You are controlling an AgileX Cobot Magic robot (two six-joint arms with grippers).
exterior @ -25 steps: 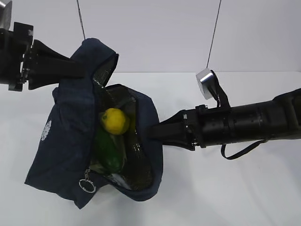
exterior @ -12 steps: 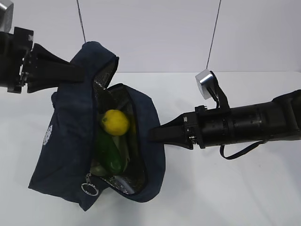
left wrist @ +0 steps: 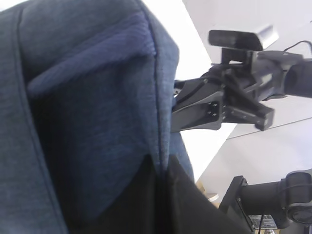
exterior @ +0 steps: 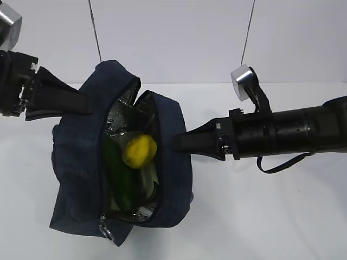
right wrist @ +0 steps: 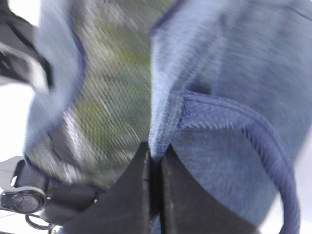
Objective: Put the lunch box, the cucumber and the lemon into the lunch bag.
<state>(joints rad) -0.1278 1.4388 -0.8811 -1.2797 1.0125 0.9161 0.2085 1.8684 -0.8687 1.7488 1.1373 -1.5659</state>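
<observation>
Two pincers [exterior: 84, 103] [exterior: 178, 142] pinching lunch bag [exterior: 76, 162], lemon [exterior: 139, 150] exterior-only

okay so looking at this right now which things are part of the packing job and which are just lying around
Part of the job:
- lunch bag, pinched by the left gripper and the right gripper
- lemon, inside the bag
- cucumber, inside the bag
- lunch box: cannot be made out

Just lying about:
- white table
</observation>
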